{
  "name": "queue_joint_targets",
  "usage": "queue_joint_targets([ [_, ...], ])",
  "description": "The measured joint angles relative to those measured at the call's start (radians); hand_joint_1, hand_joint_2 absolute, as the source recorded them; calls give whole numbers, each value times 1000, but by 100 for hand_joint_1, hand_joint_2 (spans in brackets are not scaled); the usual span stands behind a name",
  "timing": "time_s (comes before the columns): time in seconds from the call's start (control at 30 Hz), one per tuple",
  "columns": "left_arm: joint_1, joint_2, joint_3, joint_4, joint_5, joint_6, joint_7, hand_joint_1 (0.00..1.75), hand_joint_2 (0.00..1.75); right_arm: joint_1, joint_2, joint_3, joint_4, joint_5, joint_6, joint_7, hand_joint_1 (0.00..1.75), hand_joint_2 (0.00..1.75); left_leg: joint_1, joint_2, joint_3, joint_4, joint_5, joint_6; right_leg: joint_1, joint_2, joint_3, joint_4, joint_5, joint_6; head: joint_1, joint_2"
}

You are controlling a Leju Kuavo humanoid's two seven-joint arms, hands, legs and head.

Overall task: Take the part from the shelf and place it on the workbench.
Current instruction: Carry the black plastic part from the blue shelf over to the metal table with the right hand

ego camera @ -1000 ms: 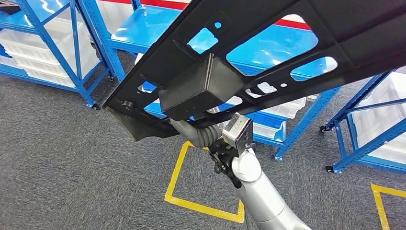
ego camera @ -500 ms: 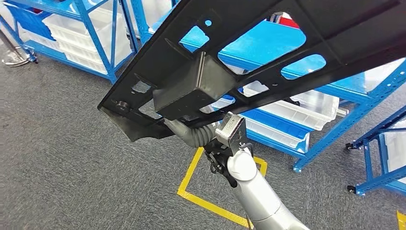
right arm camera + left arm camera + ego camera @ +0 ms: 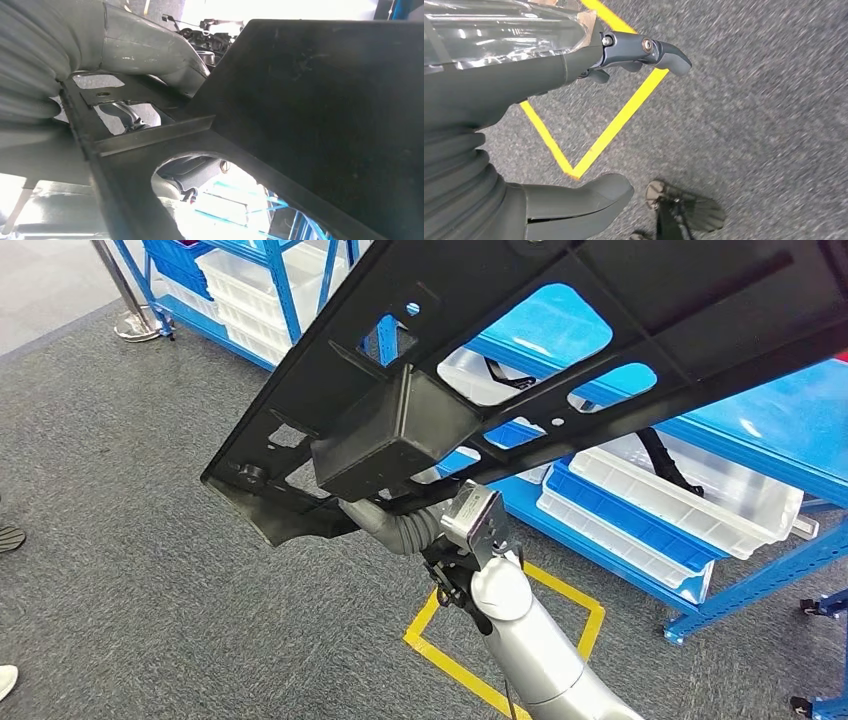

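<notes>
A: We find the part [image 3: 560,350], a long black panel with cut-outs, carried aloft above the carpet, beside the blue shelf [image 3: 770,430]. We judge it stiff, bulky, fairly light.

B: Holds? The right hand [image 3: 395,525] grips beneath its boxed end; the left hand [image 3: 574,65] hangs spread, holding nothing. We read no writing.

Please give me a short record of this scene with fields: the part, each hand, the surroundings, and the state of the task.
part: large black panel with cut-outs, carried high and tilted
right hand: under the panel, gripping its frame
left hand: above the grey carpet; cannot tell whether it holds anything
surroundings: blue shelf with white bins, yellow tape square on the floor, a person's shoe
task state: part is off the shelf, not yet put down
</notes>
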Motion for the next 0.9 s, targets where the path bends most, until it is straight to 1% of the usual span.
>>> queue_joint_targets([
  [0.03, 3, 1, 0, 0, -1, -8, 2, 0, 175, 1, 1, 0, -1, 0, 0, 0, 175, 175, 2, -8, -3, -3, 4, -7, -1, -11, 1, -3, 4, -6, 0, 0],
  [0.07, 5, 2, 0, 1, -1, -20, 5, 0, 175, 0, 3, 0, -2, 1, 1, -1, 175, 175, 2, 0, -6, 0, 2, -12, -3, -21, 3, -6, 9, -12, 0, 0],
  [0.1, 6, 4, 0, 2, -3, -41, 10, 0, 175, -1, 4, 0, -2, 1, 3, -2, 175, 175, 1, 21, -15, 15, -10, -16, -5, -32, 5, -11, 13, -20, -1, 0],
  [0.13, 6, 6, 0, 3, -7, -74, 18, 0, 175, -1, 6, 0, -3, 2, 6, -4, 175, 175, -1, 52, -33, 53, -34, -20, -8, -45, 5, -15, 17, -27, -2, 0],
  [0.17, 5, 8, -1, 4, -12, -112, 26, 0, 175, -1, 5, 0, -2, 2, 8, -7, 175, 175, -2, 86, -57, 106, -66, -23, -6, -57, 6, -15, 18, -31, -2, 0],
  [0.2, 5, 10, -3, 4, -19, -155, 37, 0, 175, -1, 5, 0, -2, 3, 12, -10, 175, 175, -1, 108, -87, 175, -101, -26, -3, -71, 4, -15, 17, -35, -3, 0],
  [0.23, 5, 12, -6, 5, -27, -194, 47, 0, 175, 0, 4, 0, -1, 4, 15, -12, 175, 175, 1, 118, -115, 238, -127, -30, -1, -85, 3, -15, 17, -35, -3, 0],
  [0.27, 7, 14, -8, 6, -31, -218, 55, 0, 175, 1, 4, 0, 1, 5, 18, -13, 175, 175, 3, 123, -129, 272, -136, -32, 1, -100, 2, -15, 17, -36, -3, 0],
  [0.3, 8, 14, -11, 6, -34, -231, 63, 0, 175, 1, 4, 1, 2, 7, 20, -14, 175, 175, 4, 127, -125, 272, -128, -34, 1, -114, 2, -15, 16, -36, -3, 0],
  [0.33, 9, 15, -12, 6, -35, -230, 67, 0, 175, 1, 4, 1, 3, 8, 22, -15, 175, 175, 5, 135, -98, 231, -105, -35, 2, -127, 3, -15, 16, -36, -3, 0],
  [0.37, 9, 16, -12, 6, -34, -226, 69, 0, 175, 0, 4, 2, 3, 9, 22, -15, 175, 175, 6, 152, -56, 162, -74, -34, 2, -139, 4, -14, 14, -35, -3, 0],
  [0.4, 8, 17, -12, 6, -33, -223, 70, 0, 175, -1, 4, 2, 4, 10, 23, -16, 175, 175, 2, 177, -16, 93, -52, -31, 7, -150, 5, -13, 12, -33, -3, 0],
  [0.43, 7, 19, -12, 6, -31, -222, 71, 0, 175, -3, 4, 2, 4, 11, 23, -16, 175, 175, -2, 194, 13, 41, -37, -26, 11, -160, 5, -12, 10, -30, -2, 0],
  [0.47, 5, 20, -13, 6, -31, -224, 71, 0, 175, -5, 4, 2, 5, 11, 23, -17, 175, 175, -6, 205, 28, 11, -32, -19, 16, -169, 6, -11, 8, -26, 0, 0],
  [0.5, 5, 20, -13, 7, -31, -225, 71, 0, 175, -7, 4, 3, 5, 12, 24, -17, 175, 175, -11, 202, 28, 3, -33, -11, 19, -179, 6, -11, 6, -22, 1, 0],
  [0.53, 5, 21, -13, 7, -31, -226, 70, 0, 175, -8, 5, 3, 6, 12, 24, -18, 175, 175, -13, 189, 25, 1, -31, -3, 18, -190, 7, -12, 6, -17, 3, 0],
  [0.57, 6, 21, -13, 7, -31, -227, 69, 0, 175, -9, 6, 4, 6, 12, 25, -18, 175, 175, -12, 177, 25, -2, -28, 4, 16, -193, 5, -10, 2, -13, 3, 0],
  [0.6, 6, 21, -13, 7, -30, -227, 67, 0, 175, -11, 8, 4, 7, 12, 25, -18, 175, 175, -11, 165, 25, -7, -23, 12, 14, -177, -1, 3, -8, -10, 3, 0],
  [0.63, 6, 21, -13, 7, -29, -226, 66, 0, 175, -12, 8, 5, 7, 12, 25, -18, 175, 175, -8, 153, 26, -11, -18, 20, 11, -150, -15, 35, -26, -9, 4, 0],
  [0.67, 5, 21, -13, 7, -27, -226, 64, 0, 175, -13, 6, 6, 8, 12, 25, -19, 175, 175, -5, 140, 26, -14, -14, 26, 7, -116, -40, 91, -53, -11, 4, 0],
  [0.7, 3, 21, -13, 7, -26, -226, 63, 0, 175, -12, 4, 6, 9, 12, 25, -20, 175, 175, -5, 125, 23, -15, -12, 29, 5, -85, -73, 163, -83, -14, 4, 0],
  [0.73, 3, 21, -13, 7, -25, -226, 63, 0, 175, -10, 0, 6, 11, 12, 25, -20, 175, 175, -5, 110, 21, -14, -10, 31, 4, -70, -107, 233, -107, -15, 5, 0],
  [0.77, 3, 21, -13, 7, -25, -225, 63, 0, 175, -8, -2, 6, 14, 12, 25, -20, 175, 175, -5, 95, 19, -14, -9, 32, 3, -64, -132, 282, -121, -13, 4, 0],
  [0.8, 4, 21, -13, 7, -25, -225, 62, 0, 175, -6, -4, 7, 16, 12, 25, -20, 175, 175, -5, 79, 18, -14, -8, 31, 2, -61, -139, 291, -118, -7, 4, 0],
  [0.83, 5, 21, -13, 7, -24, -225, 62, 0, 175, -6, -4, 7, 17, 12, 25, -20, 175, 175, -5, 63, 18, -13, -7, 30, 1, -58, -125, 259, -98, 2, 4, 0],
  [0.87, 5, 21, -13, 7, -23, -225, 61, 0, 175, -8, -4, 8, 17, 12, 26, -20, 175, 175, -5, 47, 18, -13, -6, 28, -3, -50, -95, 194, -69, 11, 4, 0],
  [0.9, 5, 21, -13, 7, -22, -224, 60, 0, 175, -11, -4, 8, 18, 12, 26, -20, 175, 175, -5, 32, 17, -12, -4, 25, -8, -25, -60, 116, -39, 19, 5, 0],
])
